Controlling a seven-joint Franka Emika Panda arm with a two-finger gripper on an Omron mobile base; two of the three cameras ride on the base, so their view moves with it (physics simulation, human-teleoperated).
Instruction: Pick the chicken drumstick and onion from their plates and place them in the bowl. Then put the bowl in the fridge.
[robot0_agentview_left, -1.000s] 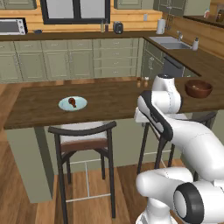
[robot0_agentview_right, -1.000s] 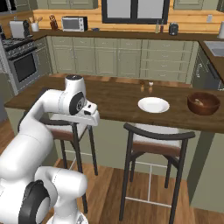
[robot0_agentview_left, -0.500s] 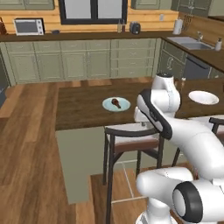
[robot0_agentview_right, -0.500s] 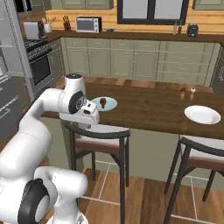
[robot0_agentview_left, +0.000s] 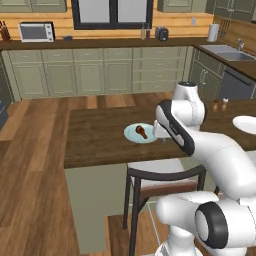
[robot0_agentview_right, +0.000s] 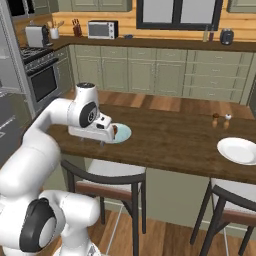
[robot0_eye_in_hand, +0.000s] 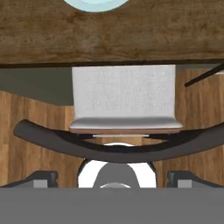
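Chicken drumstick (robot0_agentview_left: 141, 132) on light blue plate (robot0_agentview_left: 131, 135) — gripper (robot0_agentview_right: 103, 142) wide-jawed, pointing down.

We are looking at a glossy white arm (robot0_agentview_left: 210, 150) built of rounded, tubular segments, with dark grey bands showing at its joints. We are seeing a round dark cap with a pale ring on the lower joint (robot0_agentview_right: 37, 227), and a smaller dark disc on the side of the wrist housing (robot0_agentview_right: 91, 114).

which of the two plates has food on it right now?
The light blue plate, near the claw: the chicken drumstick lies on it. The white plate, farther along the counter, is bare.
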